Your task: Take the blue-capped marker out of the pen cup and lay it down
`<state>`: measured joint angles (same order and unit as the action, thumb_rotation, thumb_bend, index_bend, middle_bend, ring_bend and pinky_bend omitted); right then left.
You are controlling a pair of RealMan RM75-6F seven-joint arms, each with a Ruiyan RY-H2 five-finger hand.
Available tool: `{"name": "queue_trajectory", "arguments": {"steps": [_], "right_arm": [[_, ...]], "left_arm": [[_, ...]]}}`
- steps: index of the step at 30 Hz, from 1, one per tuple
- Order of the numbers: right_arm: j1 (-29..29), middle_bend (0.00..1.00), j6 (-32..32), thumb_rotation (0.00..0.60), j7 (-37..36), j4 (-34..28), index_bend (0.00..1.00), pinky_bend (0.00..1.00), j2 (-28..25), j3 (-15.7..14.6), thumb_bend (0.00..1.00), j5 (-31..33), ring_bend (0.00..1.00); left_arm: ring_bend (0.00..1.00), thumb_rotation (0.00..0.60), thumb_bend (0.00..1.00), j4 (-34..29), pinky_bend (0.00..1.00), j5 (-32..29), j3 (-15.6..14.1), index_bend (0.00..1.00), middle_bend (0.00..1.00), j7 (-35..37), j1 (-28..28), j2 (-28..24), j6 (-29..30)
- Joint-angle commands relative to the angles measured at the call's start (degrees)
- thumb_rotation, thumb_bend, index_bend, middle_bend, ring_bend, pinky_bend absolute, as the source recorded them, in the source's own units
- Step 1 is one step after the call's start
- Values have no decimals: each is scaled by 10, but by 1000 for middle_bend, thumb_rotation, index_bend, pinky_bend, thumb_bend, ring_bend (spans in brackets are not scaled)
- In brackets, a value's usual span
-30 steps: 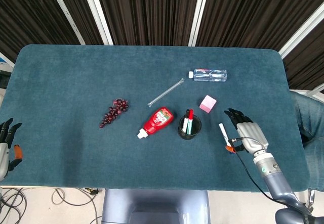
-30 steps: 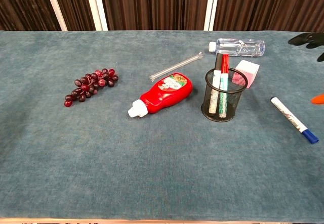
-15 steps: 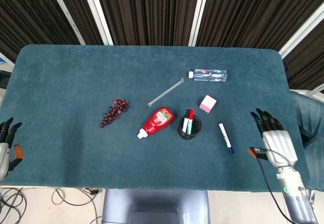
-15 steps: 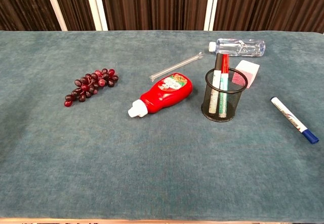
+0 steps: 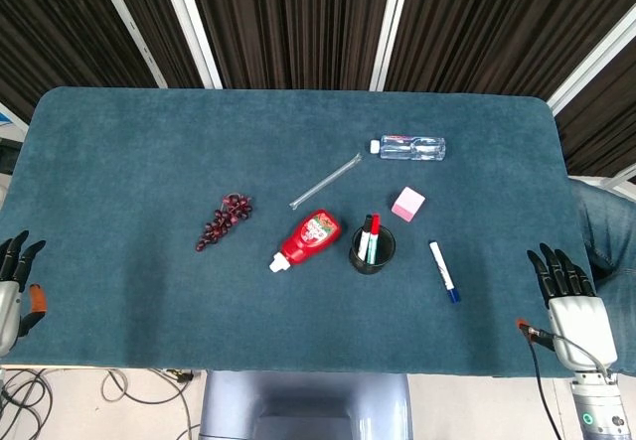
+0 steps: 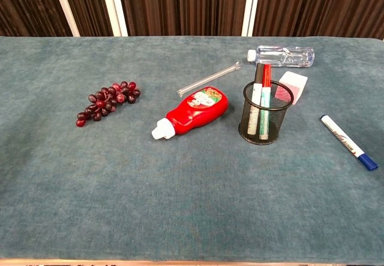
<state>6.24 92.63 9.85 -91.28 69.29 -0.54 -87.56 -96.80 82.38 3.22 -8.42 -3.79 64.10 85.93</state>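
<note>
The blue-capped marker (image 5: 443, 271) (image 6: 348, 142) lies flat on the cloth, right of the black mesh pen cup (image 5: 372, 250) (image 6: 265, 114), its blue cap toward the table's front. In the cup stand a red-capped and a black-capped marker. My right hand (image 5: 570, 303) hangs open at the table's front right corner, well clear of the marker, fingers spread and empty. At the front left edge my left hand (image 5: 12, 286) is open and holds nothing. Neither hand shows in the chest view.
A red squeeze bottle (image 5: 307, 239) lies left of the cup, with dark grapes (image 5: 225, 220) further left. Behind the cup are a clear tube (image 5: 325, 181), a pink block (image 5: 407, 204) and a lying water bottle (image 5: 409, 147).
My right hand has drawn back from beside the marker to the table's front right corner. The marker stays lying on the cloth. The left hand has not moved.
</note>
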Motion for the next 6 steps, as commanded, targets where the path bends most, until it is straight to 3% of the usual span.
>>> {"name": "queue_trajectory", "arguments": {"steps": [1, 6], "right_arm": [[0, 0, -15, 600, -4, 7, 0, 172, 3, 7, 135, 12, 0], [3, 0, -23, 600, -12, 27, 0, 172, 13, 21, 136, 19, 0]], "left_arm": [[0, 600, 705, 3, 83, 6, -2, 108, 0, -1, 1, 1, 4], [0, 600, 706, 6, 83, 11, -3, 108, 0, -1, 1, 2, 7]]}}
